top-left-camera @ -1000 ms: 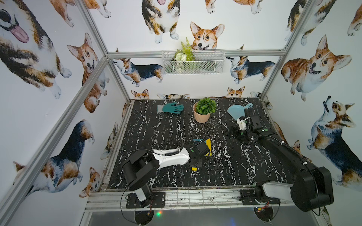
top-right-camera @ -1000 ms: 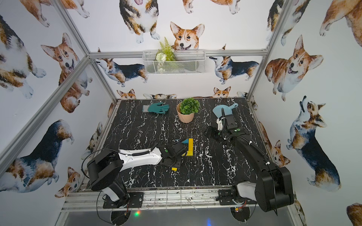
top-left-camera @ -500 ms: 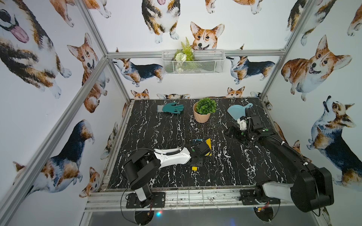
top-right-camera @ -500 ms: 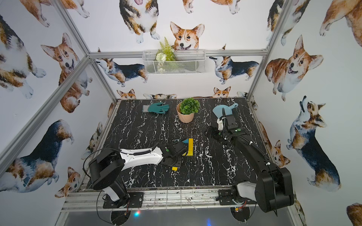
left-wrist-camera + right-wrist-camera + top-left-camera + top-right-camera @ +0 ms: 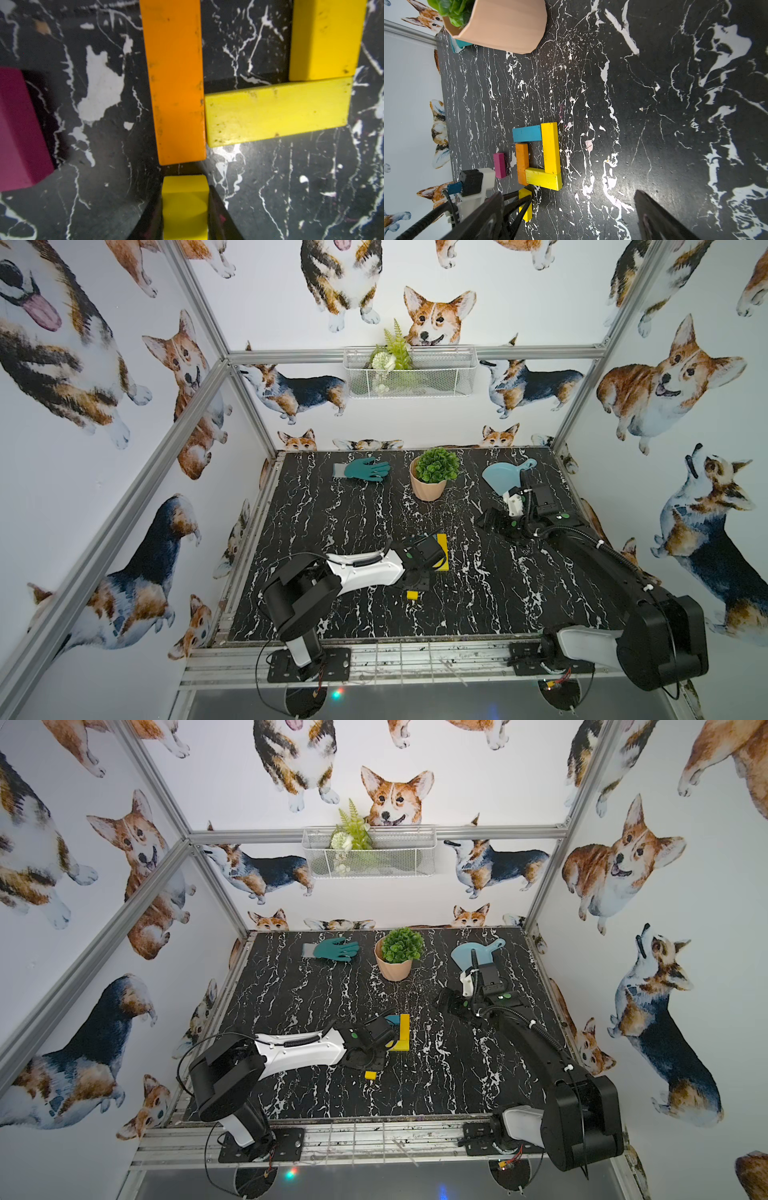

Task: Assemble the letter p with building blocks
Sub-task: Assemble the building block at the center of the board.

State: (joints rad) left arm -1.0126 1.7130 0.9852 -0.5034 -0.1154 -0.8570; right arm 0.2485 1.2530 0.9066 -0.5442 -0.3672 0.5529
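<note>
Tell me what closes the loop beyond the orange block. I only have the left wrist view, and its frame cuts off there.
Observer: A teal block lies across the far end of the orange block and abuts the yellow side block.
Operator: Is the pink block at my edge touching anything?
Observer: No. The pink block lies alone, parallel to the orange block, with bare table between them.
Operator: Where is the right gripper?
Observer: It hangs open, well away from the blocks, on the side of the light-blue dustpan.
</note>
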